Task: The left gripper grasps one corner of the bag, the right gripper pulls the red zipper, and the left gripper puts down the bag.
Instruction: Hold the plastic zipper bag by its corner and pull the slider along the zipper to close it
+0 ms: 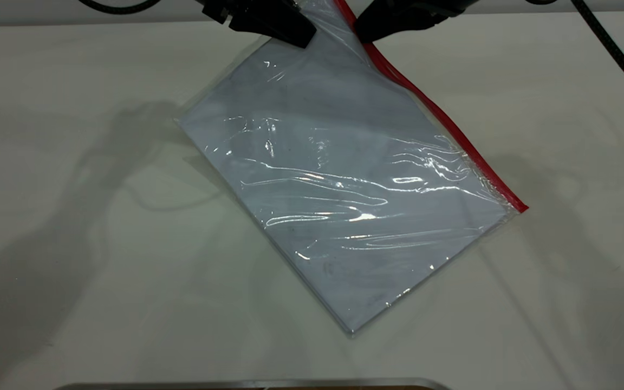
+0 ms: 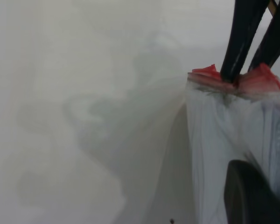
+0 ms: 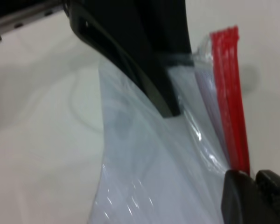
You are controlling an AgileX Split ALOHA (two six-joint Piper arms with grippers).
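Both tools hold the bag at 12 o'clock: left tool clamped on the corner, right tool pinching the red zipper. Pull slowly, straight along the strip.

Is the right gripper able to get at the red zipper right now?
Probably yes. The right gripper is already at the red zipper near its raised end, while the left gripper holds the bag beside it.

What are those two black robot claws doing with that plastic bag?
The left gripper is pinching the top of the clear bag and holding that end up off the white table. The right gripper is clamped on the red zipper near the same end, ready to slide along it.
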